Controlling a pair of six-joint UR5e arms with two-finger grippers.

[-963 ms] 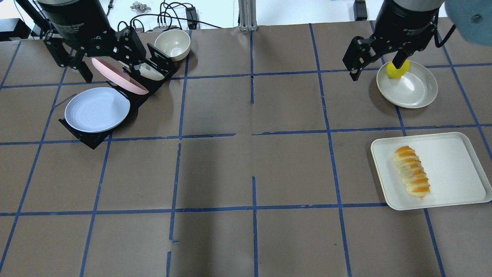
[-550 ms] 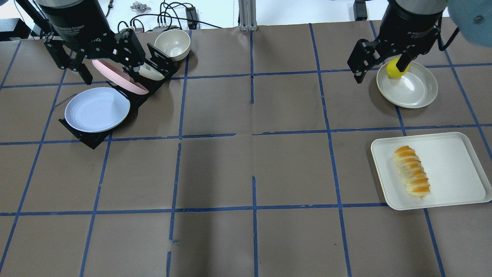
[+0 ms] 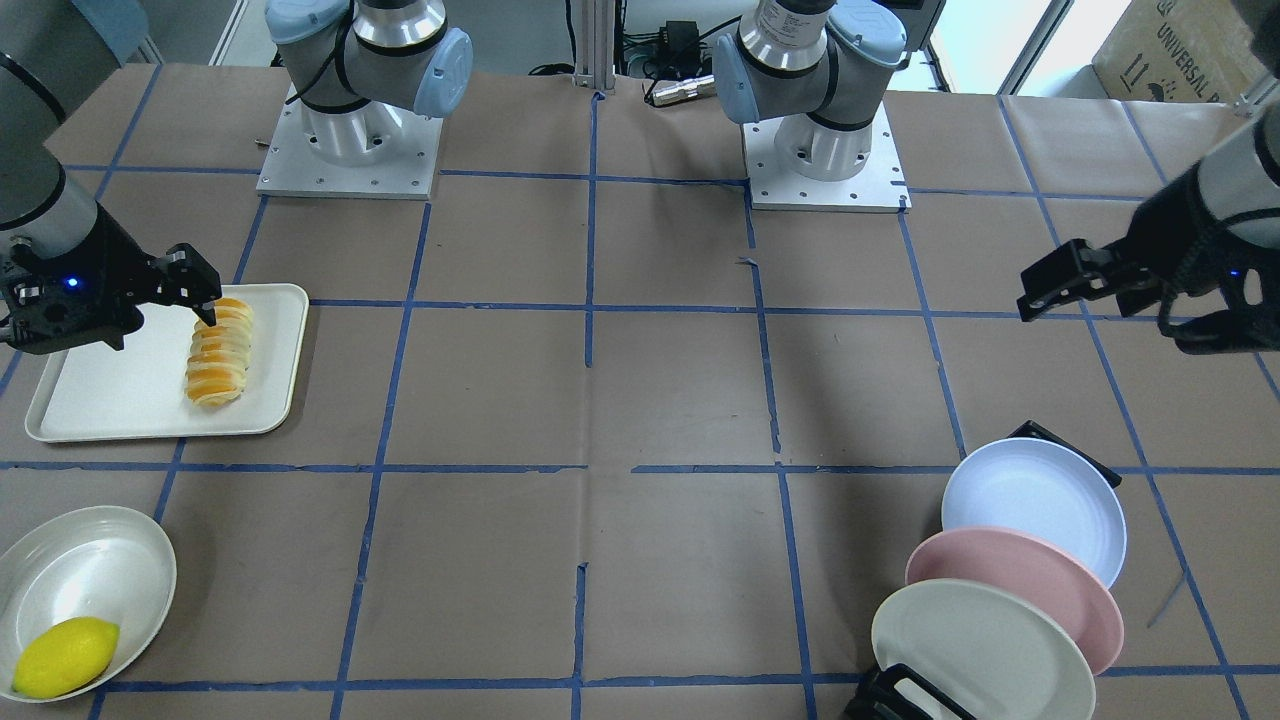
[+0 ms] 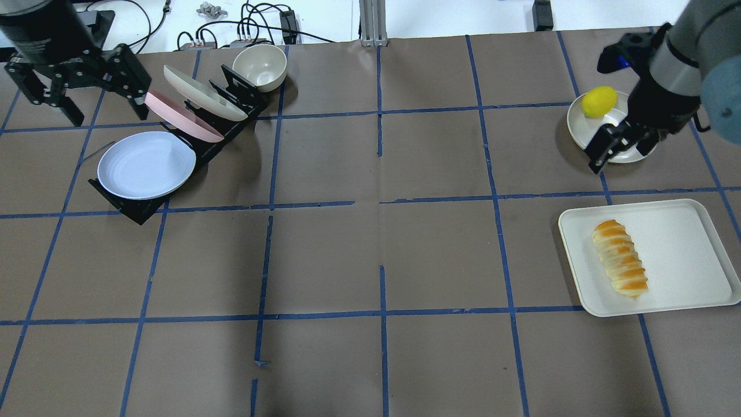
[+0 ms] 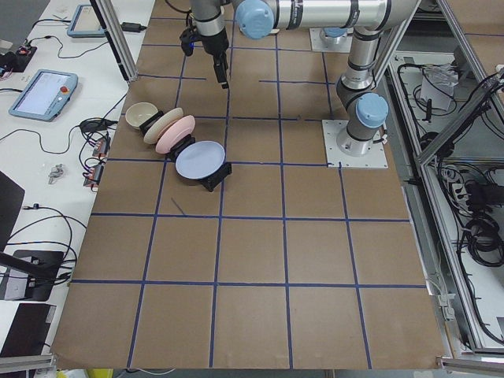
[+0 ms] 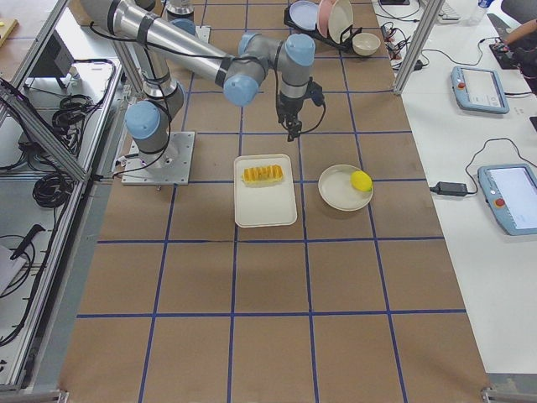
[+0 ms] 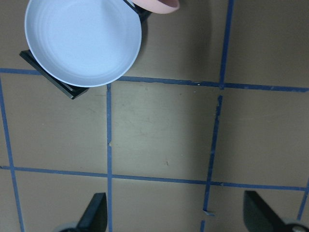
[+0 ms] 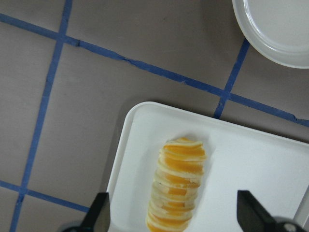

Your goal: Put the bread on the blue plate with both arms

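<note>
The bread (image 4: 619, 258), a striped orange and cream loaf, lies on a white tray (image 4: 683, 255) at the right; it also shows in the front view (image 3: 218, 352) and the right wrist view (image 8: 177, 188). My right gripper (image 4: 622, 153) is open and empty, high above the table between the lemon plate and the tray. The blue plate (image 4: 145, 165) leans in the front slot of a black rack (image 4: 133, 208) at the left, and shows in the left wrist view (image 7: 82, 41). My left gripper (image 4: 107, 116) is open and empty, up behind the rack.
A pink plate (image 4: 179, 113) and a cream plate (image 4: 202, 92) stand in the same rack. A cream bowl (image 4: 260, 66) sits behind it. A yellow lemon (image 4: 599, 101) lies on a cream plate (image 4: 579, 124) beyond the tray.
My left gripper has moved left, off the rack's plates. My right gripper has moved from behind the lemon plate to its near edge, closer to the tray. Bread and plates have not moved.
</note>
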